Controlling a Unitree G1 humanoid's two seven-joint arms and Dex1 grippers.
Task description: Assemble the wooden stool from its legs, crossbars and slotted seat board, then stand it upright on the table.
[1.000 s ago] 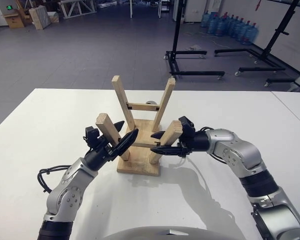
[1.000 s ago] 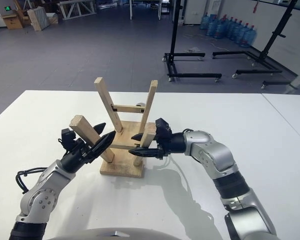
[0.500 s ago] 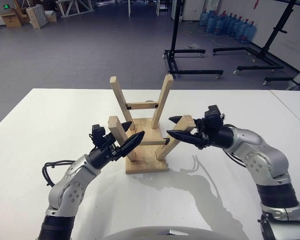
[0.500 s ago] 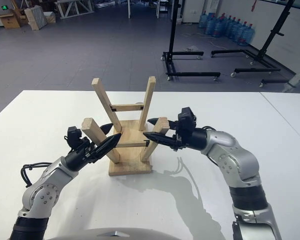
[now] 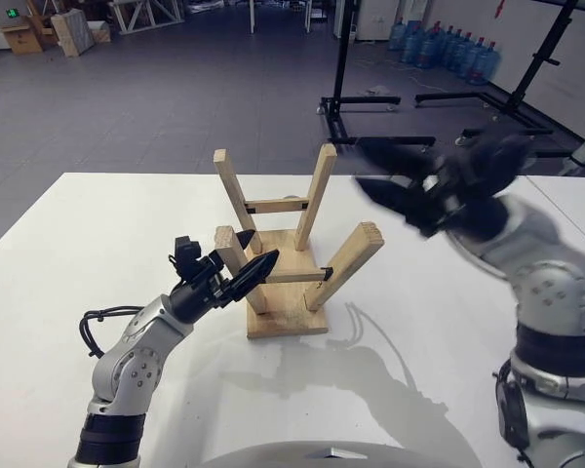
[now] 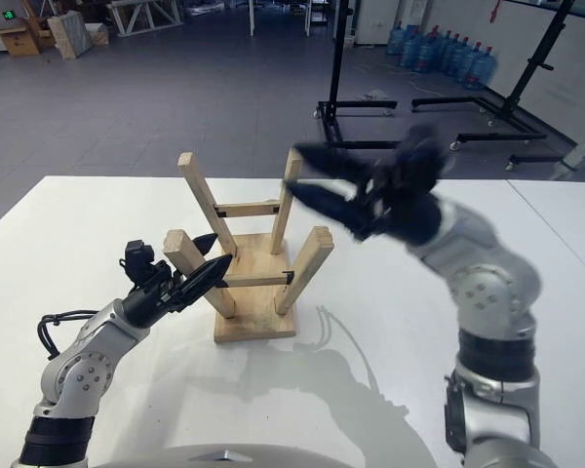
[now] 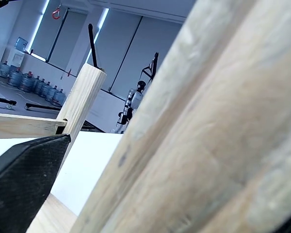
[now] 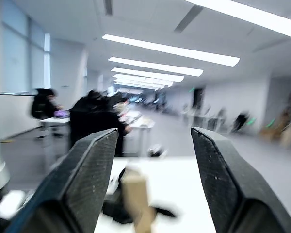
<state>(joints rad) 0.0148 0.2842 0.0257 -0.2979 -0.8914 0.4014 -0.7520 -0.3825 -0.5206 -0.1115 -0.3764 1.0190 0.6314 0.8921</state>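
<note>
Left eye view showed the left fingers clamped on a near leg of the upturned stool, which sat seat-down on the white tabletop. The right fingers hung spread wide, high beside it. Grey floor, black wheeled stands and water bottles lay beyond.

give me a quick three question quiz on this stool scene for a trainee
1. True or false: the stool stands on its feet.
2. The right gripper has its jaws: A open and empty; B shut on a crossbar; C shut on the seat board.
3. Fill in: the left gripper is at the near ____ leg.
Key: 1 false, it rests seat-down with its feet up; 2 A; 3 left.
</note>
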